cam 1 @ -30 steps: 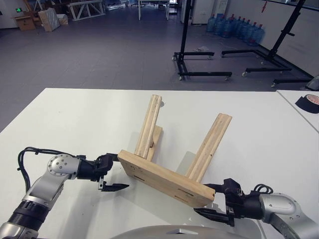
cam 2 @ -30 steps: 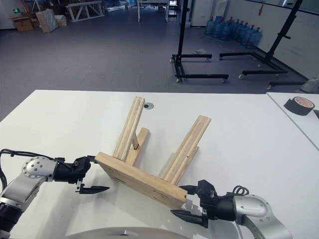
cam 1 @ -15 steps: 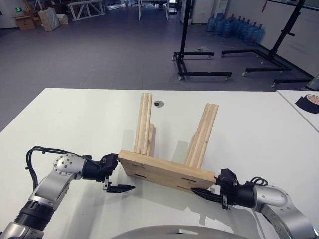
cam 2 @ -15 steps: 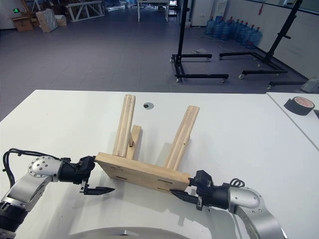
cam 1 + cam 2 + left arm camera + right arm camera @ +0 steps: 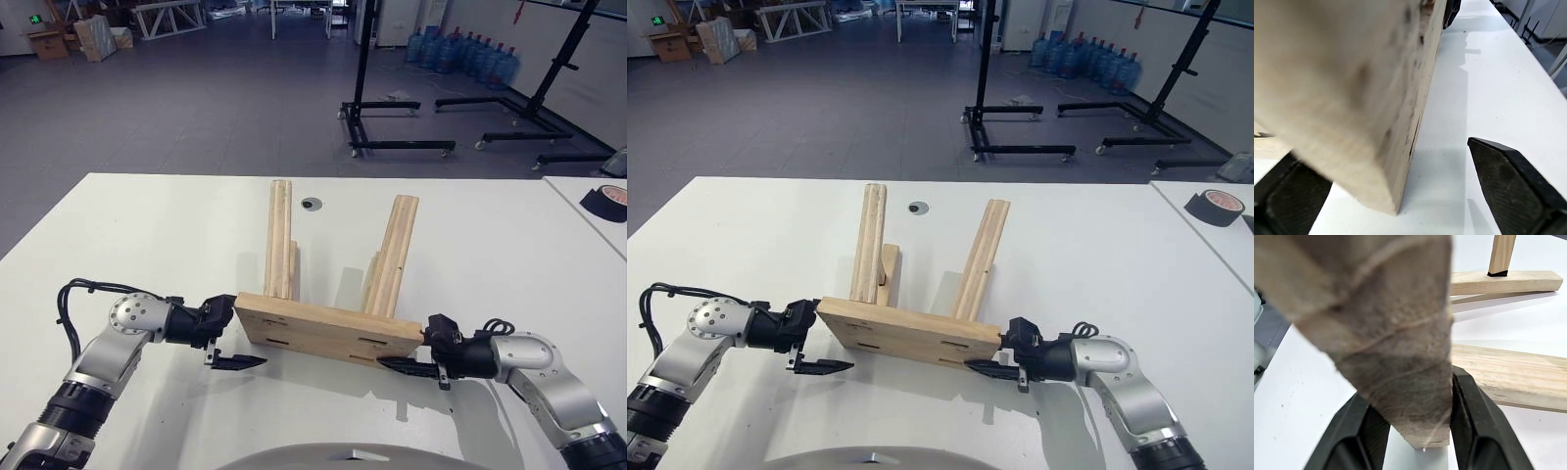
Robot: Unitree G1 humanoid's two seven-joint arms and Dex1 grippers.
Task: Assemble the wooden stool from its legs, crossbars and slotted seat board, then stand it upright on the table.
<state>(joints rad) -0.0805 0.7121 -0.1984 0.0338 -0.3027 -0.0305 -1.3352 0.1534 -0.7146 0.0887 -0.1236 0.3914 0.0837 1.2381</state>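
My right gripper [image 5: 1420,431] was clamped on the right end of the seat board [image 5: 323,333], a finger [image 5: 1469,431] pressed to each face; my left gripper [image 5: 233,341] stood wide open around the left end, one finger [image 5: 1508,181] well clear of the wood, the other [image 5: 1288,200] close against it; the board stood on its long edge, low at the near side of the table [image 5: 147,225], and I could not tell whether it touched; two legs [image 5: 279,240] [image 5: 397,250] ran from it away from me; past them lay a small round hole [image 5: 312,204] in the tabletop; a tape roll [image 5: 607,201] sat far right; black stands [image 5: 397,108] and water bottles [image 5: 470,54] stood beyond.
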